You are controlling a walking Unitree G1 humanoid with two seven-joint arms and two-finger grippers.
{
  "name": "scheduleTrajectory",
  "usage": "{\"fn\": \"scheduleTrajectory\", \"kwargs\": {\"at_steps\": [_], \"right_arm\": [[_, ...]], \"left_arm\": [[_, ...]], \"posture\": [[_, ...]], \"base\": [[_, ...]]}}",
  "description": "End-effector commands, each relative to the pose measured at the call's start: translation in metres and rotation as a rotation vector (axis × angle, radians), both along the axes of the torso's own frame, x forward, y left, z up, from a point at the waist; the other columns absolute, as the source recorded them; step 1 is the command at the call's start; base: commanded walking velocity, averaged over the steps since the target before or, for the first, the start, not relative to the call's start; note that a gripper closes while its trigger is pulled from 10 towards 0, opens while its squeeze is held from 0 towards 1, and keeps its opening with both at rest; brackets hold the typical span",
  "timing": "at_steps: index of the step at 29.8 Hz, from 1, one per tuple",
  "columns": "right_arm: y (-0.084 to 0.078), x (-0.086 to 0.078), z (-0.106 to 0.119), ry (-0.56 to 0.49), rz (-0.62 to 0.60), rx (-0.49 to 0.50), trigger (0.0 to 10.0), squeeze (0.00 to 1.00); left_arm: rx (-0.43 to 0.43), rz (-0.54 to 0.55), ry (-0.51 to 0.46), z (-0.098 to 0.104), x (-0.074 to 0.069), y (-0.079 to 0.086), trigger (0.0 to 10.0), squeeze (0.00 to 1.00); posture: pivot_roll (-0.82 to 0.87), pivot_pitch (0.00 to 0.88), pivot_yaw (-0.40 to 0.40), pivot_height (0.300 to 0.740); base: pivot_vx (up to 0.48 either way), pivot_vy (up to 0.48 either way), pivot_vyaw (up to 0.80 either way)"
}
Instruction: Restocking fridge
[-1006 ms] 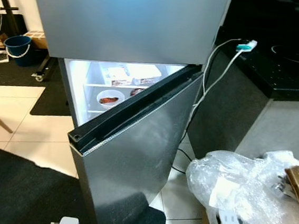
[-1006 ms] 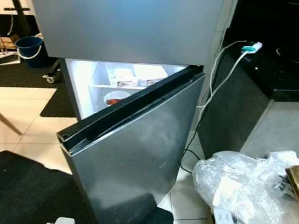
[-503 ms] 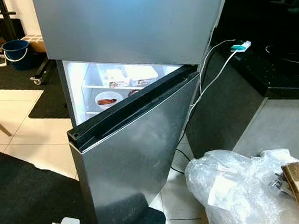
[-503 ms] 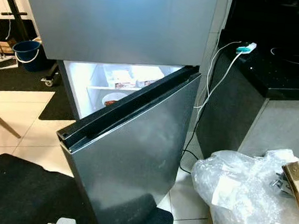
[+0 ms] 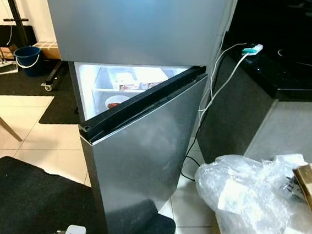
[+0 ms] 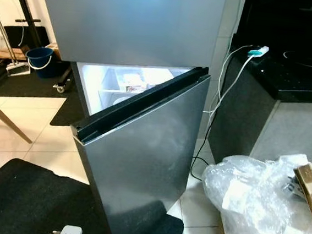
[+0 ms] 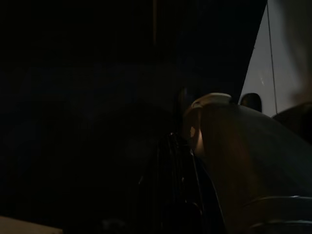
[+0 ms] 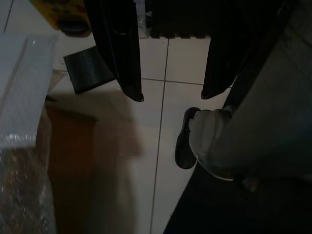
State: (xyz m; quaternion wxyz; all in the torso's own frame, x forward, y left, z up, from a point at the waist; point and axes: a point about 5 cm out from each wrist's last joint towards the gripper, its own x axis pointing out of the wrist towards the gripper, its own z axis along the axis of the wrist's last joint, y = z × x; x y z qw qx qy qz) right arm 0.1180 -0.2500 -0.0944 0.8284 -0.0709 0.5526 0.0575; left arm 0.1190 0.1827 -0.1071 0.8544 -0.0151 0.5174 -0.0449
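Fridge (image 5: 142, 149) door stands ajar while the right end effector (image 8: 170, 95) hangs spread and empty above floor tiles (image 8: 161, 146).

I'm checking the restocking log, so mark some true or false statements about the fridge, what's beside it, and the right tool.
1. The fridge's lower door stands partly open, with the lit interior showing behind it. True.
2. The upper door is swung wide open. False: it is closed.
3. A blue bucket stands on the floor off to the robot's left of the fridge. True.
4. The white cable lies coiled on the black mat. False: it hangs down from the dark counter on the robot's right of the fridge.
5. The right tool grips a food box. False: its fingers are apart and hold nothing, above the tiled floor.
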Motion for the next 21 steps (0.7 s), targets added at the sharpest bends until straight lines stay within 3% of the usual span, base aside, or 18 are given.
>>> {"fn": "scheduleTrajectory", "kwargs": {"at_steps": [1, 11, 19, 21], "right_arm": [[0.0024, -0.0035, -0.0017, 0.005, -0.002, 0.005, 10.0, 0.00], [0.0023, -0.0035, -0.0016, 0.005, -0.001, 0.007, 10.0, 0.00], [0.0050, 0.0012, -0.0003, -0.014, 0.036, 0.030, 10.0, 0.00], [0.0059, 0.0030, 0.0002, -0.018, 0.041, 0.037, 10.0, 0.00]], "left_arm": [[0.003, -0.023, 0.069, -0.0054, -0.0158, -0.0028, 10.0, 0.00], [0.003, -0.025, 0.069, -0.0053, -0.0153, -0.0032, 10.0, 0.00], [0.010, -0.015, 0.069, -0.0053, -0.0153, -0.0018, 10.0, 0.00], [0.010, -0.015, 0.069, -0.0052, -0.0152, -0.0016, 10.0, 0.00]], "posture": [[-0.06, 0.000, -0.017, 0.740], [-0.07, 0.000, -0.016, 0.740], [-0.07, 0.000, -0.016, 0.740], [-0.07, 0.000, -0.016, 0.740]], "base": [[-0.322, 0.000, 0.00], [-0.337, 0.000, 0.00], [0.000, 0.000, 0.00], [0.000, 0.000, 0.65]]}}
